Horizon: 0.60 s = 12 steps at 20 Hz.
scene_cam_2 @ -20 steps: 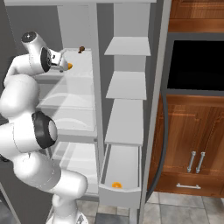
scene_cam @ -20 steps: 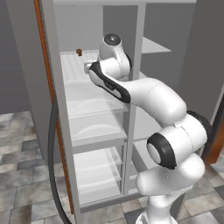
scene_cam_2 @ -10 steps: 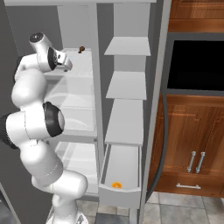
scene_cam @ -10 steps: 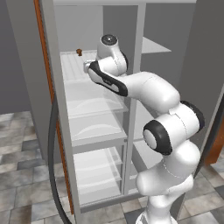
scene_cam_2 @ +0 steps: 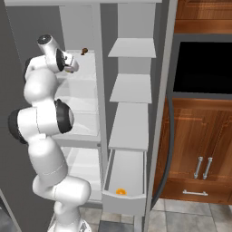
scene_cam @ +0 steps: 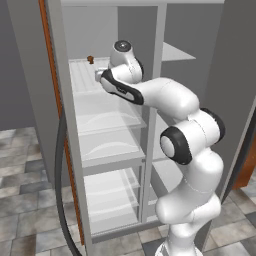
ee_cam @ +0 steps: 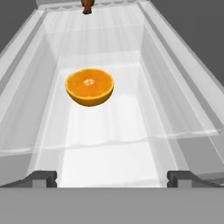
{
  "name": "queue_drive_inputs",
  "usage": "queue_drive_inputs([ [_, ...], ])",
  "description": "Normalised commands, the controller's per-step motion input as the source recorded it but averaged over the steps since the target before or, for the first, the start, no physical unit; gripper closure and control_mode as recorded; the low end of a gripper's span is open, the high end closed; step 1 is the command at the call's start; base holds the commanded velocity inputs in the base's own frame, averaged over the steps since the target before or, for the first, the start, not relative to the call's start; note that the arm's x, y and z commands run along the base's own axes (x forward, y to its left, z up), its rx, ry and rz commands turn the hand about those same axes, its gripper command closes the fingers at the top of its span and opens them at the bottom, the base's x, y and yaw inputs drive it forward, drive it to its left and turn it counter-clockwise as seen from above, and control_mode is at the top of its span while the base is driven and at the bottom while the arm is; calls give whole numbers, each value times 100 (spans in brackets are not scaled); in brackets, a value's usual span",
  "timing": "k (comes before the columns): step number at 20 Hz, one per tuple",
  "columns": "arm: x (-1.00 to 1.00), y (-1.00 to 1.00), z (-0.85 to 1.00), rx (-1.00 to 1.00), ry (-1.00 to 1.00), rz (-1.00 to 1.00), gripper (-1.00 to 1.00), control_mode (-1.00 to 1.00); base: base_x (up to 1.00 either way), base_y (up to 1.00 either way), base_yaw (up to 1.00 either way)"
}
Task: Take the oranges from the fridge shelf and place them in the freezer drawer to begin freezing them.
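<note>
Left base view: my white arm reaches up and leftward into the open grey fridge cabinet, its wrist over the white, finely ribbed fridge shelf with the raised translucent rim. The two-finger gripper sits at the front part of that shelf; from here I cannot make out its fingers.

Hand view: the two small dark fingertips stand spread wide at the lower edge, one at each side, with nothing between them. Ahead of them, on the shelf floor, lies a bright-orange half-dome orange piece, cut face up, showing pale segments and a light centre. It rests slightly left of the midline, well clear of both fingertips and apart from the translucent side walls. At the far end of the shelf sits a tiny dark brown knobby object, cut off by the top edge.

Right base view: the gripper hangs just above the ribbed shelf, and the brown object stands at the shelf's rear, near the back wall. Below and to the right, the pale grey freezer drawer is pulled open; a second orange piece lies on its floor close to the front wall. Beside the fridge stands a brown wooden cabinet with metal handles.
</note>
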Motion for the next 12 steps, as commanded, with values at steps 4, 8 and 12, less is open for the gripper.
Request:
queue_drive_inputs([
  [4,35,2,-7,0,0,0,-100,-100,0,0,0],
  [8,24,9,-9,0,0,0,-100,-100,0,0,0],
  [12,17,13,-13,0,0,0,-100,-100,0,0,0],
])
